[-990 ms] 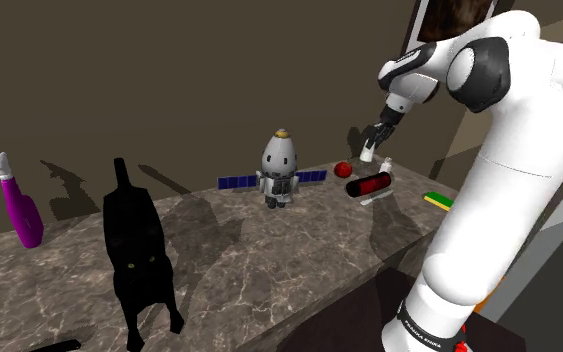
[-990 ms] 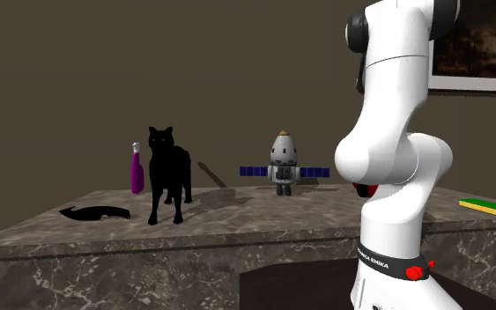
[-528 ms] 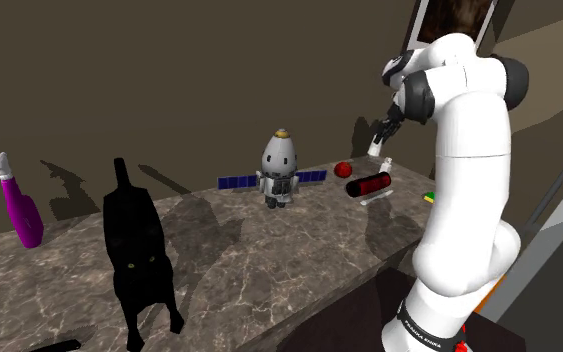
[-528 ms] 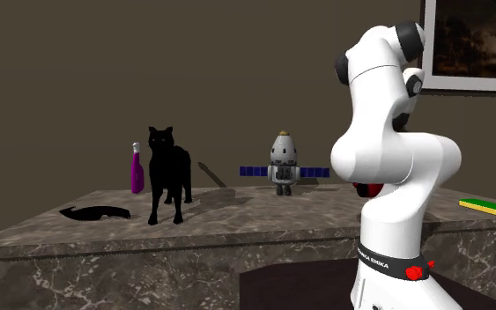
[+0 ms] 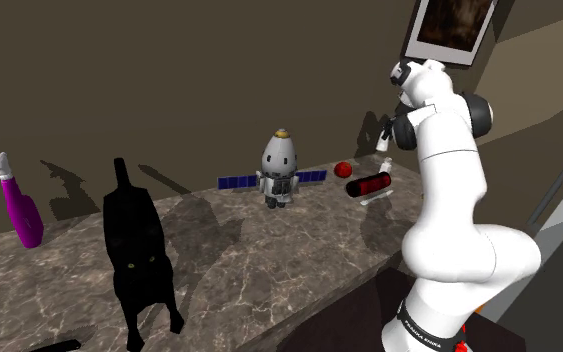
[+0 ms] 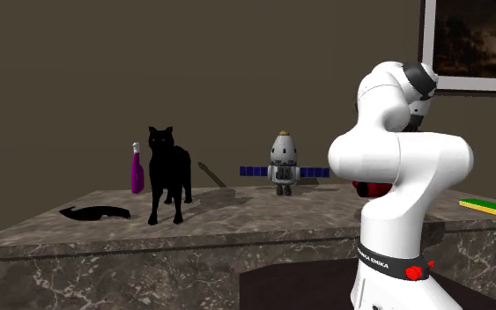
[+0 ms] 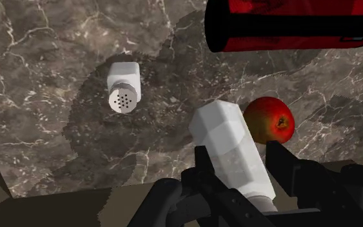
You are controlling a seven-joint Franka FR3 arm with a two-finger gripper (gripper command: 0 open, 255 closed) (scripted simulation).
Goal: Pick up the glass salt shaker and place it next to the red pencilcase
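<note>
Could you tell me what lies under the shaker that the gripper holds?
Marble counter and a red apple, partly covered by the held shaker; the gripper hides its top.

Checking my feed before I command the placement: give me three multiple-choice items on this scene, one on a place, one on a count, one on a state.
1. In the shoulder view, the apple lies: A) left of the red pencil case; B) right of it; C) on top of it.
2. White shakers in the wrist view: A) one; B) two; C) three.
3. The tool is: A) open; B) shut on a shaker; C) shut on the apple.

Answers:
1 A: the apple sits left of the red pencil case.
2 B: a held shaker and a standing shaker on the counter.
3 B: its fingers clasp the held shaker.
</note>
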